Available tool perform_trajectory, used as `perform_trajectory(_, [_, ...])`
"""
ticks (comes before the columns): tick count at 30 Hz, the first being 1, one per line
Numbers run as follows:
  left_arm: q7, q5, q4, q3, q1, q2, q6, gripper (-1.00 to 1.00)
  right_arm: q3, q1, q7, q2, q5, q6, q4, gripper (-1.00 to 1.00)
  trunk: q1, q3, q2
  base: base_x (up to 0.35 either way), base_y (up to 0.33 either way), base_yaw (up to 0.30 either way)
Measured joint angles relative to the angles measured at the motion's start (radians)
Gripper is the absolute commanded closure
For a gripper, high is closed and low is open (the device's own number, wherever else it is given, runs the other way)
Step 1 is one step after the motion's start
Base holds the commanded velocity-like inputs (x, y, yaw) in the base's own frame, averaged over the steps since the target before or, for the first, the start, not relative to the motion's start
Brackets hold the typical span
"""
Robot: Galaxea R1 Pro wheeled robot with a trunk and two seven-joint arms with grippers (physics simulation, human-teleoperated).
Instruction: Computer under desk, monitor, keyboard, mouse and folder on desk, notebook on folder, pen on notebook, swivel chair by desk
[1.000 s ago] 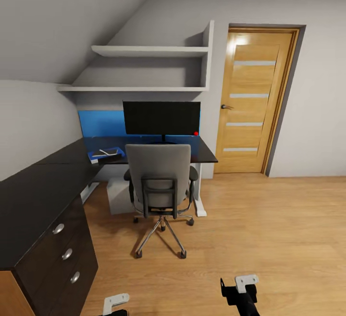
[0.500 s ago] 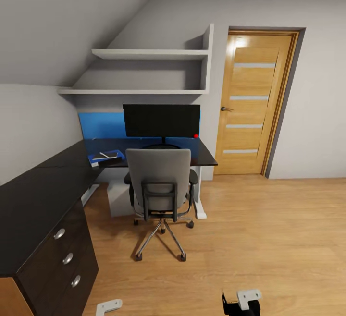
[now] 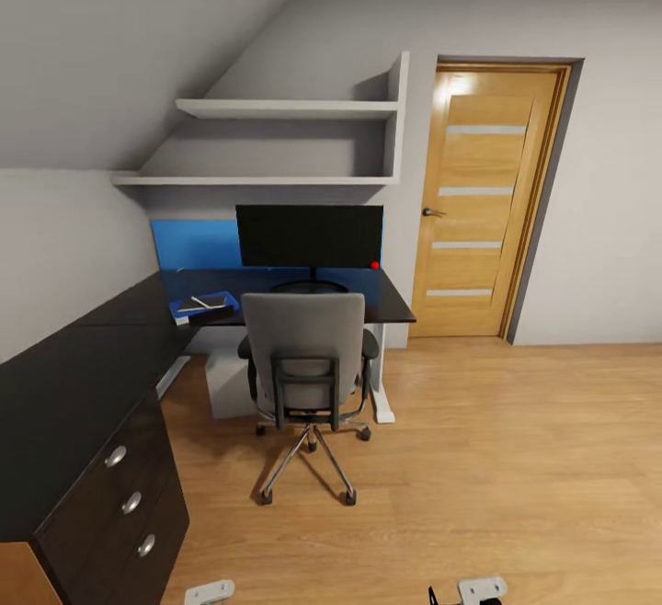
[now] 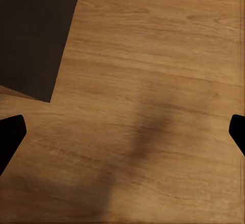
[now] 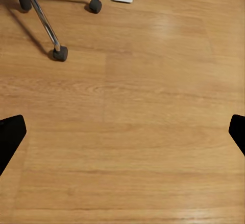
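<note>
just one monitor [image 3: 310, 234] (one swivel chair [image 3: 307, 359])

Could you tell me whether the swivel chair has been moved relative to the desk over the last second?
No. The swivel chair keeps its place before the desk and below the monitor; the whole head view shifted together, so the camera moved.

A dark table [image 3: 391, 302] stands against the far wall. On it sit a black monitor [image 3: 309, 234] toward the back and a blue folder [image 3: 204, 306] near its left end, with a notebook [image 3: 208, 300] lying on top. The swivel chair [image 3: 306, 357] stands on the wooden floor [image 3: 515, 458] before the table.
</note>
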Motion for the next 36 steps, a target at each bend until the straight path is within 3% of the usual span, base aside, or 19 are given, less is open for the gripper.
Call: perform_trajectory(36, [-0.015,0.000,0.000,0.000,0.015,0.005,0.003,-1.00,0.000,0.000,0.000,0.001,0.000,0.000,0.000,-1.00,-0.138,0.113,0.252,0.000,0.000,0.000])
